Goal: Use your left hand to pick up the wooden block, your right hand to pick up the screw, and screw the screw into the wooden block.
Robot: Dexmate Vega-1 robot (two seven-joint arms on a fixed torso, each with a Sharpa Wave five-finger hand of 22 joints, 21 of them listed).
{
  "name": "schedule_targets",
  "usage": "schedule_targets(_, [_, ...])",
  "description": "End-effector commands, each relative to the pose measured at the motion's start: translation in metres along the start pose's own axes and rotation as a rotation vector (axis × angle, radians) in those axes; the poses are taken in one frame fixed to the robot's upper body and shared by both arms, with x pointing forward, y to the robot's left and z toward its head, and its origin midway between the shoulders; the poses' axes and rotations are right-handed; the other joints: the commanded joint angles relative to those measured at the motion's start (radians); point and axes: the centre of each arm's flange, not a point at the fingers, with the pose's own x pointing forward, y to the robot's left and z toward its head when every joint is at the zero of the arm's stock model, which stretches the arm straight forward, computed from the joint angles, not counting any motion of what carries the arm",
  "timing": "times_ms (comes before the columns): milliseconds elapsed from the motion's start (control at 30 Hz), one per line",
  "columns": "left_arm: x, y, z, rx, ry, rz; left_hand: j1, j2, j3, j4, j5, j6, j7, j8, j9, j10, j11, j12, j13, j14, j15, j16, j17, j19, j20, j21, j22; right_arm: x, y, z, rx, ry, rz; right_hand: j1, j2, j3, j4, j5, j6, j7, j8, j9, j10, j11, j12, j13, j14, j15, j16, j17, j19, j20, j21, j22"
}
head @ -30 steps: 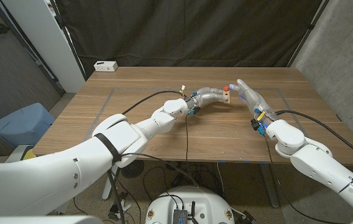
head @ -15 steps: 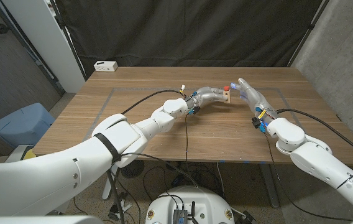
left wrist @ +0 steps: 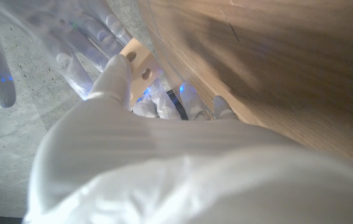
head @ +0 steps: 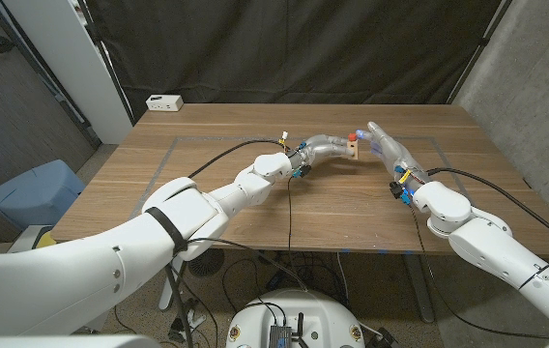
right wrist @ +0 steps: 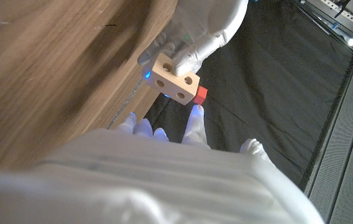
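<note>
A wooden bench (head: 255,203) filled the middle of the head view, with both robot arms reaching in from the lower corners toward its far centre.

The left hand (head: 325,148) was clamped on the wooden block (head: 352,148), holding it lifted just above the bench at about two o'clock from the bench's centre. In the right wrist view the wooden block showed round holes in its faces. The screw (head: 353,135), with a red head, stood at the block's upper face, seemingly seated in one of those holes.

The right hand (head: 388,147) sat just beside the block at its three o'clock side. Its fingers (right wrist: 195,121) were stretched out and apart, one fingertip very near the red head; whether it touched could not be told, and it appeared to hold nothing.

Over the last second almost nothing had changed. The block and the left hand had stayed where they were, and the right hand had shifted only slightly, remaining close to the screw. That stillness suggested the work was late in the task, with the screw already in the block and only turning or a final release left.

A white box (head: 164,101) lay at the bench's far left corner, around ten o'clock.
</note>
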Motion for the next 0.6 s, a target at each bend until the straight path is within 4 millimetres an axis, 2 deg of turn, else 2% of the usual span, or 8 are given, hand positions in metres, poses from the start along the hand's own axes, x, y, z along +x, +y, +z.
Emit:
schedule_targets(33, [-0.0019,-0.0011,-0.0020,-0.004,-0.005,-0.001,-0.014,0.025,0.050,0.042,0.005,0.012,0.000,0.005,0.005,0.010,0.000,0.006,0.003,0.000,-0.025,0.000,0.003,0.003,0.004,0.002,0.003,0.0065,0.0055,-0.0003,-0.003,-0.001,0.028,-0.010,-0.002,0.000,0.009,0.006,-0.005,0.003,-0.003,0.000,-0.094,-0.002,-0.003,0.000,-0.184,-0.004,0.002,0.002,-0.007,0.004,0.000,0.004])
schedule_targets(600, [-0.0018,-0.0009,-0.0019,-0.004,-0.004,-0.001,-0.015,0.026,0.051,0.042,0.006,0.011,0.001,0.004,0.006,0.008,0.001,0.006,0.003,-0.001,-0.025,0.000,0.003,0.004,0.004,0.002,0.003,0.0062,0.0100,-0.0009,-0.001,0.003,0.037,-0.023,-0.003,-0.005,0.017,0.008,-0.002,0.003,0.001,0.000,-0.095,-0.002,-0.002,0.000,-0.184,-0.006,0.005,0.004,-0.008,0.003,0.001,0.004])
